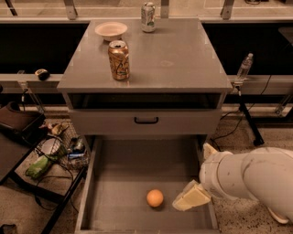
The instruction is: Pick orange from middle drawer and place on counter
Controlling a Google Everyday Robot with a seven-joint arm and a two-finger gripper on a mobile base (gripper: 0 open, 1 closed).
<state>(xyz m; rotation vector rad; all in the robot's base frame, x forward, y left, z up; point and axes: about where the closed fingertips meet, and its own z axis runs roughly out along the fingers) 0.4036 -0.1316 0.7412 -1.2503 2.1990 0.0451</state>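
The orange (pixel 155 198) lies on the floor of the open middle drawer (pixel 132 167), near its front and a little right of centre. My gripper (pixel 200 174) is at the drawer's right side on a white arm, just right of the orange and not touching it. Its two cream fingers are spread: one fingertip (pixel 190 199) hangs low over the drawer floor close to the orange, the other (pixel 209 150) sits by the drawer's right wall. The gripper holds nothing. The counter (pixel 174 55) is the grey cabinet top above.
On the counter stand a gold-orange drink can (pixel 119 60), a pale bowl (pixel 111 30) and a silver can (pixel 147 10). A closed drawer front with a black handle (pixel 146 120) is above the open drawer. A wire basket with clutter (pixel 57 151) sits left; a water bottle (pixel 244 67) right.
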